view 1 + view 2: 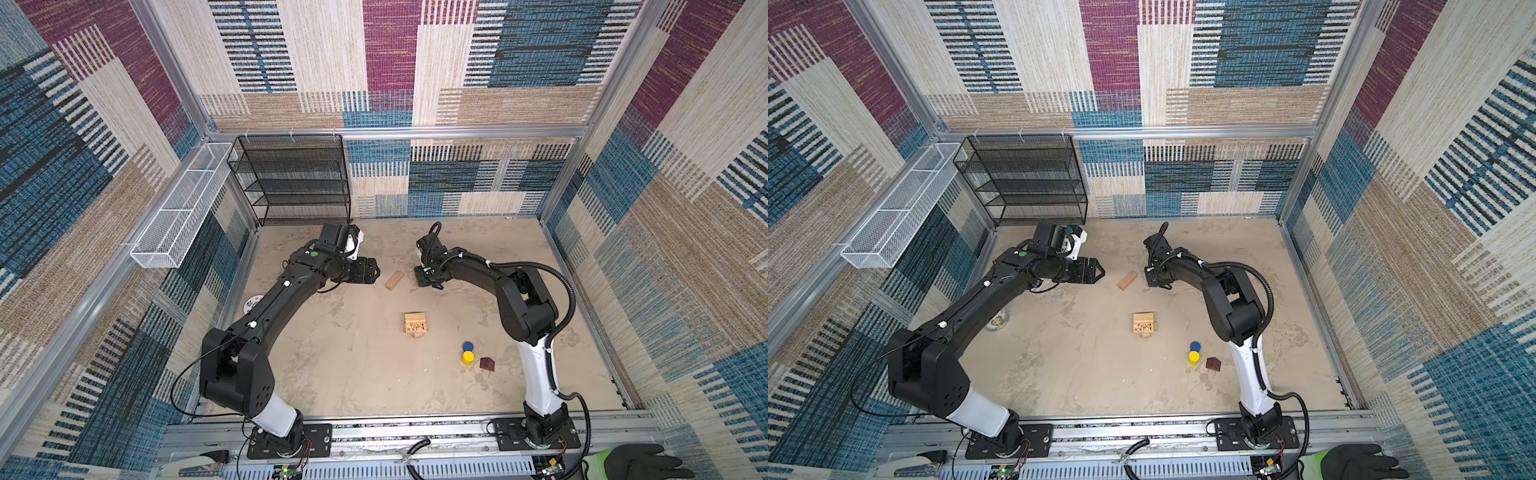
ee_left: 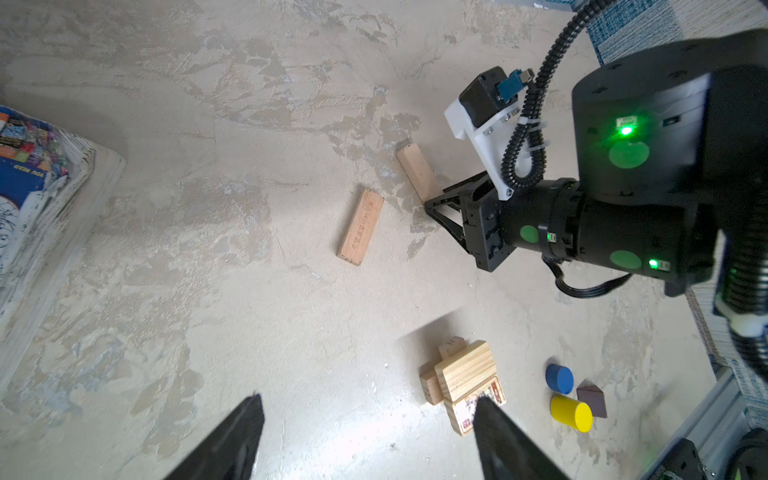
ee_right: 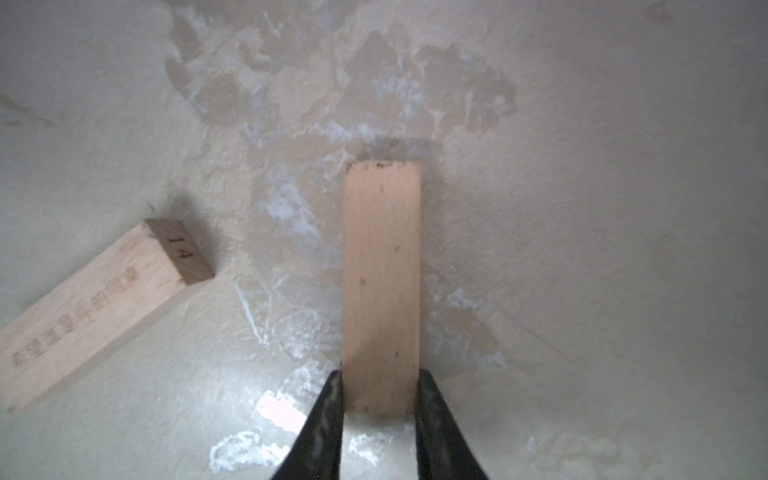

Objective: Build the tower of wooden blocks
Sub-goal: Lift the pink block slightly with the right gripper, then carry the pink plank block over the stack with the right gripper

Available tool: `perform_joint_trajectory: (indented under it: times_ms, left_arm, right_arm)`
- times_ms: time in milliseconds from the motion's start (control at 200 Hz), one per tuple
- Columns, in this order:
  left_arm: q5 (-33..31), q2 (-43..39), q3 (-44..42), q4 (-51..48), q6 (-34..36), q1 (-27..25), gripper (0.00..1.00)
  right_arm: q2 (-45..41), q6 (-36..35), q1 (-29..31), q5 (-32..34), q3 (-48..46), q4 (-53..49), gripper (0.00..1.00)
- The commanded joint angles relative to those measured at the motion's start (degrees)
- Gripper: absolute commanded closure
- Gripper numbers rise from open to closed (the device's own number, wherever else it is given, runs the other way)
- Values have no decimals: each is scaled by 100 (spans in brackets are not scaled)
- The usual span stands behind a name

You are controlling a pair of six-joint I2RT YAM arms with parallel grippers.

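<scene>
My right gripper (image 3: 380, 374) is shut on one end of a pale wood bar (image 3: 381, 270), low over the tabletop; in both top views the gripper (image 1: 424, 277) (image 1: 1152, 279) hides that bar. A loose bar with printed marks (image 1: 394, 280) (image 3: 104, 307) lies just to its left. The tower (image 1: 415, 323) (image 1: 1145, 323) (image 2: 465, 374), a small criss-cross stack, stands mid-table. A blue disc (image 1: 468, 346), a yellow cylinder (image 1: 468, 357) and a dark-brown piece (image 1: 487, 364) sit front right. My left gripper (image 1: 376, 272) (image 2: 368, 399) is open and holds nothing, left of the loose bar.
A black mesh shelf (image 1: 291, 178) stands at the back left, with a white wire basket (image 1: 183, 208) on the left wall. A round jar (image 1: 998, 322) lies partly under my left arm. A blue printed packet (image 2: 25, 166) shows in the left wrist view. A gloved hand (image 1: 640, 461) rests at the front right.
</scene>
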Motion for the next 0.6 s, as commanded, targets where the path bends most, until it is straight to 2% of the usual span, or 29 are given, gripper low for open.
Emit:
perform_joint_trajectory:
  times_ms: [0,50,95,200,366,596]
  left_arm:
    - [-49,-63,-17,42,-17,6,16]
    - [-48,-74,-17,48,-17,6,16]
    - [-44,-85,-16,41,-17,6,16]
    - [-39,-109,-8,41,-26,6,16]
    - [-74,-198,-44,64,-26,6,16]
    - [-74,-357,-108,118,-83,-3,16]
  right_arm:
    - [-116,57,3,37,-5,49,78]
    - [-163,66,1,38,-145,47,83]
    - [-218,85,2,30,-175,53,84]
    - [-386,120,6,-27,-297,81,100]
    - [-843,268,7,-44,-697,168,100]
    - [-1951,815,77,-209,-1514,233,100]
